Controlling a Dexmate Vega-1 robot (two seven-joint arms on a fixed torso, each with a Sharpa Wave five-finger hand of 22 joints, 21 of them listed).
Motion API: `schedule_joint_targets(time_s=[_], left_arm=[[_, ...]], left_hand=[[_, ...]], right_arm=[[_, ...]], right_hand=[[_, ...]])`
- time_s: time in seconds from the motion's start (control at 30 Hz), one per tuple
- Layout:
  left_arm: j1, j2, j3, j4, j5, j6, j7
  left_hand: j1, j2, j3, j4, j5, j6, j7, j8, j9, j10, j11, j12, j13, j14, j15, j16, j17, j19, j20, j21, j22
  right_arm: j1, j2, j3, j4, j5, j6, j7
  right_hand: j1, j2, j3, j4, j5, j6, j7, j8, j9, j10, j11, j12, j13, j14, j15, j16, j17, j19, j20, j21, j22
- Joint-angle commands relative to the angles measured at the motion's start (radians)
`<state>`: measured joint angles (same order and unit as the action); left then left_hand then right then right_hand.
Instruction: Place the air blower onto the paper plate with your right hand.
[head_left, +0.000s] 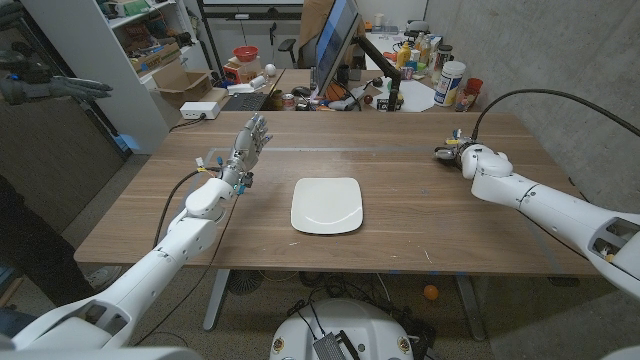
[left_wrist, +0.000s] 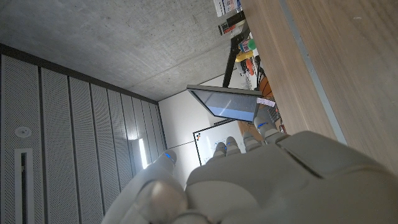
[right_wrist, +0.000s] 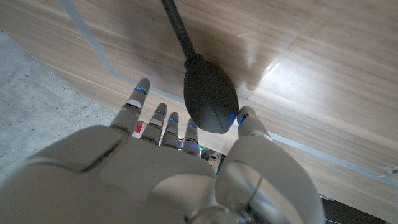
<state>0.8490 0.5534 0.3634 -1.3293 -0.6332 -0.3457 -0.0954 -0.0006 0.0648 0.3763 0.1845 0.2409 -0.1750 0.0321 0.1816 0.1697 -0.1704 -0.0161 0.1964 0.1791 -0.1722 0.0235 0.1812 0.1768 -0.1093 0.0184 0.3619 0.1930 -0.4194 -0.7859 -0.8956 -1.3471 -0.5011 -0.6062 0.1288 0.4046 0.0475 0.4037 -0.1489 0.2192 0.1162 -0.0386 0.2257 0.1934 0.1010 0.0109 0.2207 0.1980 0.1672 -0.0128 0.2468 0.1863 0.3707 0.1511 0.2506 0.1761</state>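
Right wrist view shows the right hand (right_wrist: 186, 168) closing around the air blower (right_wrist: 210, 99), fingers and thumb flanking its bulb on the table (head_left: 480, 215). A firm grip looks unconfirmed. Next: lift, carry to the paper plate (head_left: 327, 205).

No text, label, brand, number or sign can be read in these pictures; the bottles and boxes (head_left: 420, 50) standing behind the monitor (head_left: 335, 40) are too small and too blurred to read.
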Motion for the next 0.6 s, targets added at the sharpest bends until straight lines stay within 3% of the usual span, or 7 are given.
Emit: schedule_joint_targets(time_s=[0.03, 0.13, 0.27, 0.33, 0.4, 0.47, 0.6], left_arm=[[-0.006, -0.004, 0.006, 0.004, 0.004, -0.006, -0.007], [-0.005, -0.003, 0.006, 0.001, 0.005, -0.007, -0.005], [-0.003, -0.001, 0.005, 0.0, 0.006, -0.006, -0.005], [-0.001, 0.0, 0.005, 0.0, 0.006, -0.006, -0.003], [0.001, 0.001, 0.004, -0.001, 0.004, -0.005, -0.004], [0.005, 0.003, 0.003, -0.003, 0.005, -0.007, -0.003], [0.009, 0.007, 0.001, -0.007, 0.005, -0.006, -0.001]], left_hand=[[-0.002, 0.091, -0.004, 0.003, 0.008, -0.036, 0.004, 0.001, 0.005, -0.051, 0.007, 0.003, 0.005, -0.035, 0.004, 0.005, 0.004, 0.0, 0.0, -0.002, 0.002], [-0.002, 0.091, -0.005, 0.003, 0.008, -0.036, 0.005, 0.001, 0.005, -0.051, 0.007, 0.003, 0.005, -0.035, 0.004, 0.005, 0.004, 0.0, 0.001, -0.002, 0.002], [-0.002, 0.092, -0.006, 0.003, 0.008, -0.036, 0.003, 0.001, 0.005, -0.05, 0.007, 0.004, 0.005, -0.034, 0.004, 0.005, 0.004, 0.0, 0.0, -0.002, 0.002], [-0.002, 0.092, -0.006, 0.003, 0.009, -0.036, 0.004, 0.001, 0.005, -0.051, 0.008, 0.003, 0.005, -0.035, 0.004, 0.005, 0.004, 0.0, 0.001, -0.002, 0.002], [-0.002, 0.092, -0.007, 0.003, 0.009, -0.035, 0.004, 0.001, 0.005, -0.051, 0.007, 0.003, 0.005, -0.035, 0.005, 0.005, 0.004, 0.0, 0.001, -0.003, 0.002], [-0.002, 0.093, -0.007, 0.003, 0.009, -0.035, 0.003, 0.001, 0.005, -0.051, 0.007, 0.003, 0.005, -0.036, 0.005, 0.005, 0.004, 0.0, 0.0, -0.003, 0.002], [-0.002, 0.094, -0.007, 0.003, 0.009, -0.035, 0.002, 0.001, 0.005, -0.051, 0.007, 0.003, 0.005, -0.036, 0.006, 0.005, 0.004, 0.0, 0.0, -0.003, 0.002]], right_arm=[[-0.017, -0.03, -0.007, -0.038, -0.026, -0.023, 0.018], [-0.026, -0.028, 0.001, -0.045, -0.031, -0.034, -0.002], [-0.048, -0.027, 0.022, -0.051, -0.025, -0.015, -0.058], [-0.058, -0.024, 0.032, -0.054, -0.021, -0.011, -0.086], [-0.066, -0.022, 0.044, -0.057, -0.013, -0.004, -0.105], [-0.081, -0.017, 0.058, -0.061, -0.012, 0.004, -0.154], [-0.104, -0.014, 0.077, -0.066, -0.012, 0.032, -0.231]], right_hand=[[0.07, 0.005, -0.016, -0.008, 0.007, 0.054, 0.011, 0.006, 0.009, 0.058, -0.001, 0.005, 0.008, 0.164, -0.043, 0.054, 0.019, 0.252, -0.019, 0.081, 0.013], [0.115, 0.021, -0.041, -0.005, 0.011, 0.137, 0.017, 0.024, 0.011, 0.162, 0.01, 0.026, 0.013, 0.409, -0.102, 0.176, 0.078, 0.476, -0.106, 0.178, 0.027], [0.218, 0.049, -0.061, -0.017, 0.018, 0.248, 0.022, 0.049, 0.019, 0.321, 0.006, 0.083, 0.043, 0.627, -0.156, 0.371, 0.229, 0.593, -0.193, 0.293, 0.09], [0.324, 0.071, -0.104, -0.01, 0.011, 0.32, 0.012, 0.06, 0.053, 0.408, 0.0, 0.148, 0.104, 0.644, -0.175, 0.579, 0.479, 0.605, -0.261, 0.422, 0.203], [0.395, 0.086, -0.117, -0.015, 0.011, 0.36, 0.011, 0.069, 0.078, 0.435, -0.016, 0.192, 0.149, 0.664, -0.187, 0.7, 0.622, 0.612, -0.301, 0.481, 0.239], [0.453, 0.107, -0.111, -0.012, 0.016, 0.399, 0.004, 0.082, 0.102, 0.454, -0.034, 0.244, 0.197, 0.676, -0.197, 0.756, 0.714, 0.611, -0.33, 0.526, 0.272], [0.566, 0.141, -0.059, 0.016, 0.025, 0.472, -0.007, 0.128, 0.188, 0.483, -0.053, 0.427, 0.38, 0.75, -0.204, 0.783, 0.896, 0.591, -0.364, 0.649, 0.353]])
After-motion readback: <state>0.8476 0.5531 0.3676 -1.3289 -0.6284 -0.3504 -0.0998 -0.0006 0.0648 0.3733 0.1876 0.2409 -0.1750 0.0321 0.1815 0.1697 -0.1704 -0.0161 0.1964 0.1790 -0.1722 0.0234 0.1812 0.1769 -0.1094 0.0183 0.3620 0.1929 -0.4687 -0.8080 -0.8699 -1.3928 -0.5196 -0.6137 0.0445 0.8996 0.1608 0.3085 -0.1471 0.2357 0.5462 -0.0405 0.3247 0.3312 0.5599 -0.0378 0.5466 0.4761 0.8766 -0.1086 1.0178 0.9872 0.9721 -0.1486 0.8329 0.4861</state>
